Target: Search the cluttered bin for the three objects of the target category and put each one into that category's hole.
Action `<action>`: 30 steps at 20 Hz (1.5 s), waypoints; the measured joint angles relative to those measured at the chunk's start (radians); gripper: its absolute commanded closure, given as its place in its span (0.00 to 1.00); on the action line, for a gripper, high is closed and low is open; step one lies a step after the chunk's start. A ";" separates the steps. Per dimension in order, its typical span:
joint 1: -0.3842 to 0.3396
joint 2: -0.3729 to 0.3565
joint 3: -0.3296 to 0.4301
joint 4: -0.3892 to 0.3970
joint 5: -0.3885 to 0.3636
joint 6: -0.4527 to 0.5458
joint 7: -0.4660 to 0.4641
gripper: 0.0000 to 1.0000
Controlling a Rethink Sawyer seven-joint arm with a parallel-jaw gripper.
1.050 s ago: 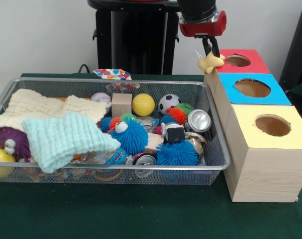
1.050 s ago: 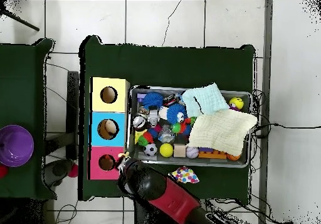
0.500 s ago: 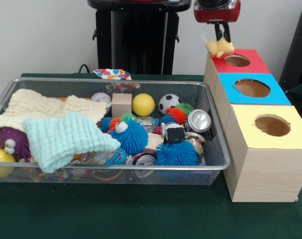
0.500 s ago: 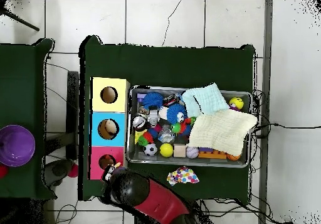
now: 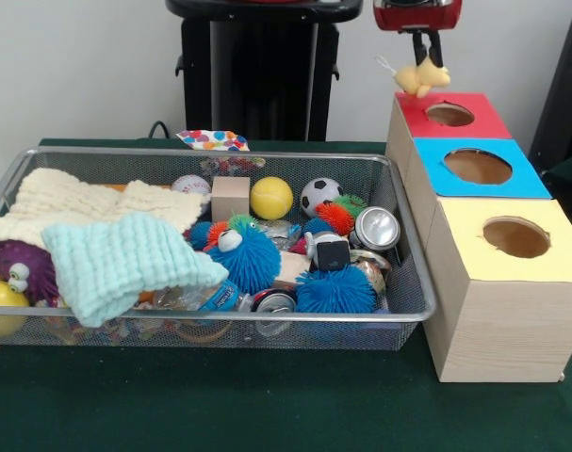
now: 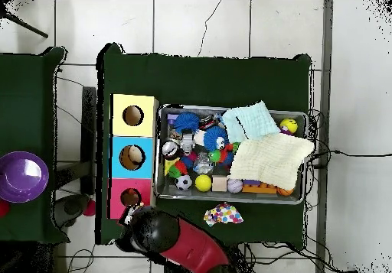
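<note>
Front view: gripper (image 5: 424, 62) clamped on a small yellow plush toy (image 5: 420, 77), hanging just above the far-left corner of the red box (image 5: 436, 127), beside its hole (image 5: 450, 115). Farther on, blue box (image 5: 478, 168) and yellow box (image 5: 508, 282) in a row, touching the cluttered wire bin (image 5: 413, 297).

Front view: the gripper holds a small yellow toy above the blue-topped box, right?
Not quite. In the front view the gripper holds the small yellow toy above the far-left corner of the red-topped box, not the blue-topped box, which sits one place nearer the camera.
</note>
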State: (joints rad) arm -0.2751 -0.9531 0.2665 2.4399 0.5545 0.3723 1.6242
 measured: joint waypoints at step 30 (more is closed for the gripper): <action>-0.396 0.172 0.525 0.071 -0.035 -0.350 0.008 1.00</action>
State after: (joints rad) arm -0.6707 -0.7807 0.7915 2.5107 0.5193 0.0220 1.6318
